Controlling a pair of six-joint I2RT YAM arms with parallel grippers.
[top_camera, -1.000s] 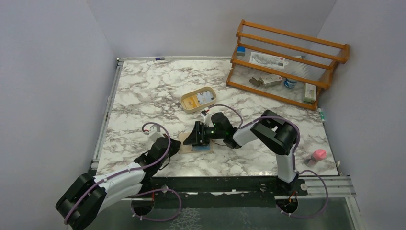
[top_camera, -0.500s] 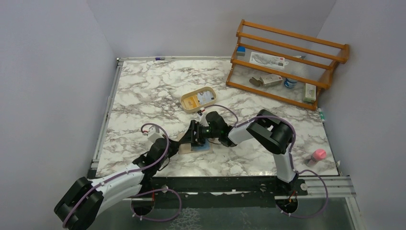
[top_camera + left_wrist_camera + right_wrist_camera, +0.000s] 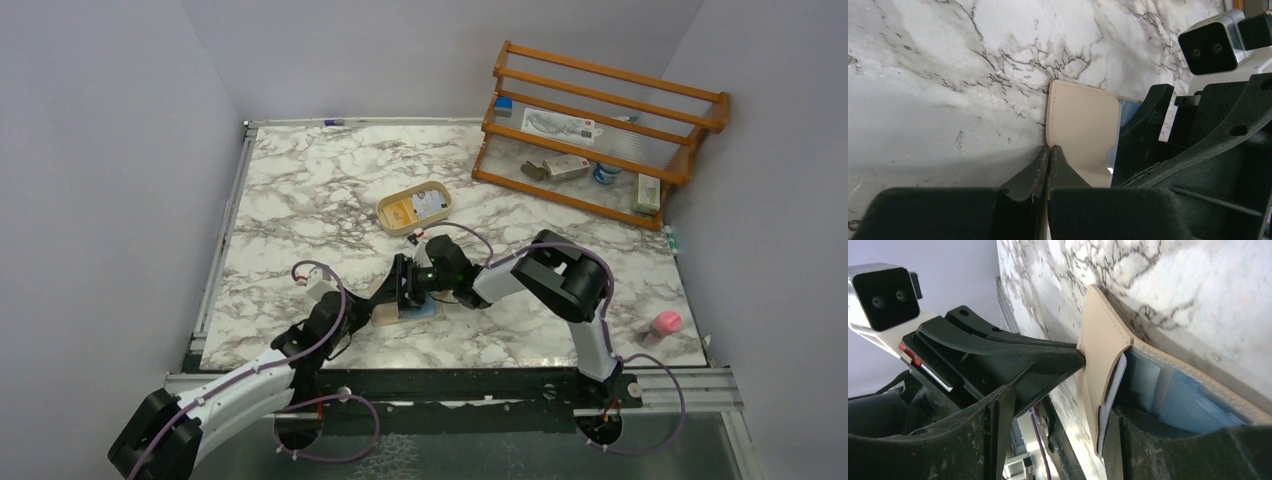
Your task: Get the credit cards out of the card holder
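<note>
Marble bench (image 3: 300, 190) seen from the top carries the card holder (image 3: 388, 316) toward its 6 o'clock edge, with the left hand (image 3: 372, 303) meeting it from 8 o'clock, the right hand (image 3: 403, 290) from between 2 and 3 o'clock, and an oval tray (image 3: 384, 213) at 12 o'clock. From the left wrist, the left hand is pinched narrow on the tan flap's near edge, with a blue sliver of the credit cards (image 3: 1127, 111) at the flap's 3 o'clock. From the right wrist, the right hand stands wide astride the holder, whose flap is lifted off the blue cards.
</note>
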